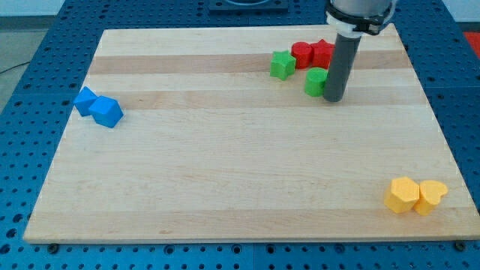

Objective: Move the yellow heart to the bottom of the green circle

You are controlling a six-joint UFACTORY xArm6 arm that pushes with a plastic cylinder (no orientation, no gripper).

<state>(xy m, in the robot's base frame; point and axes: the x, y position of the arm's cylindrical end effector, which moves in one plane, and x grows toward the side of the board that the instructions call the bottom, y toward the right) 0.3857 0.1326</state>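
The yellow heart [431,196] lies at the view's bottom right, touching a yellow hexagon-like block [403,195] on its left. The green circle [316,81] sits near the view's top, right of centre. My tip [334,97] rests on the board just right of the green circle, touching or nearly touching it. The rod rises from there toward the view's top. The yellow heart is far from my tip, toward the view's bottom right.
A green star-like block [282,65] lies left of the green circle. Two red blocks [303,54] [323,52] sit just above the circle, the right one partly hidden by the rod. Two blue blocks [85,100] [106,112] touch at the view's left. The wooden board [225,165] lies on a blue perforated table.
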